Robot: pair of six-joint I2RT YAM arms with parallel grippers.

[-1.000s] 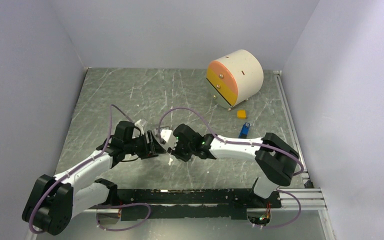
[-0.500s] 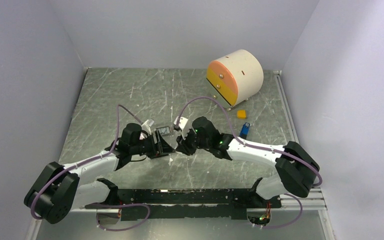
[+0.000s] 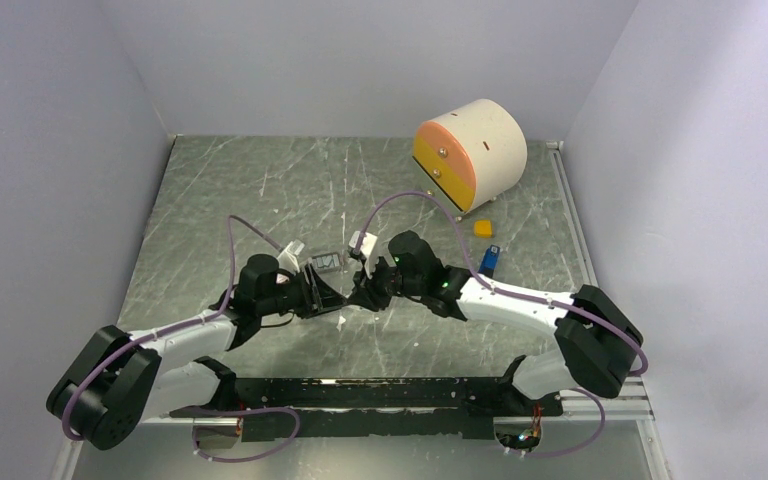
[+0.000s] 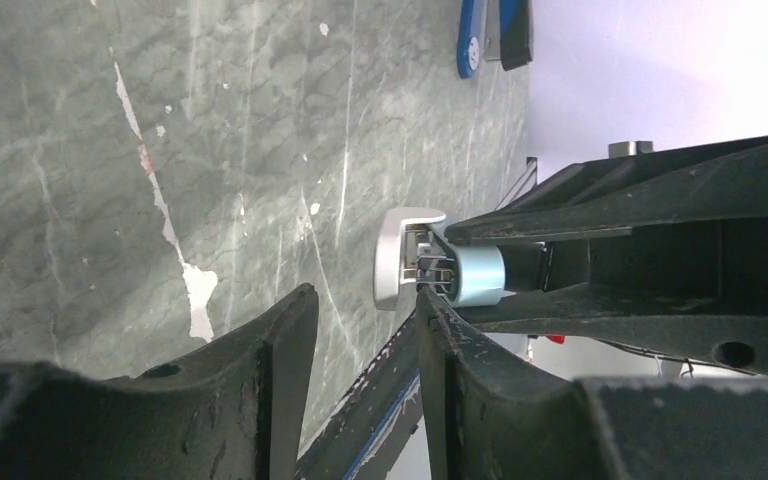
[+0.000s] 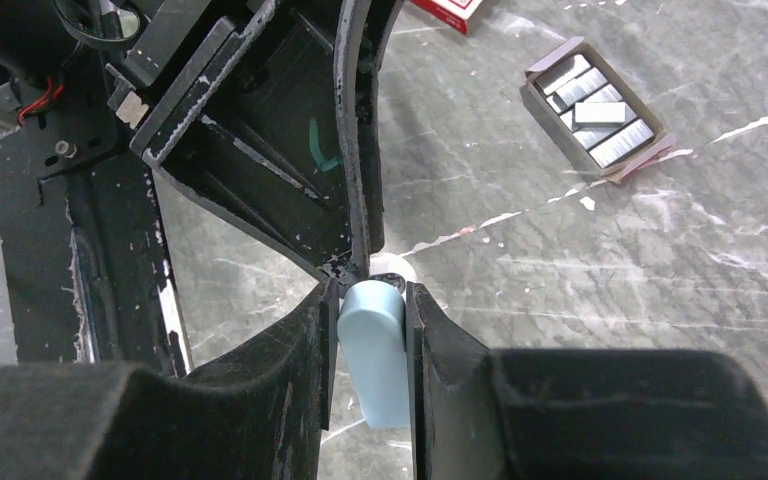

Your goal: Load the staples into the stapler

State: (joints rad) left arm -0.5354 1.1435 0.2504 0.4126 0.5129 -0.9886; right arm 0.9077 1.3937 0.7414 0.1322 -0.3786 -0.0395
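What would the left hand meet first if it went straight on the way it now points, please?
Probably the pale-blue piece gripped by the right hand, just beyond the left hand's fingertips, slightly off-centre; depth is unclear.

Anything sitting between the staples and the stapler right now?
No. In the top view the right arm holds the stapler near the staples with the way between them clear, the right gripper shut on its pale-blue body. The arm hides the table under it.
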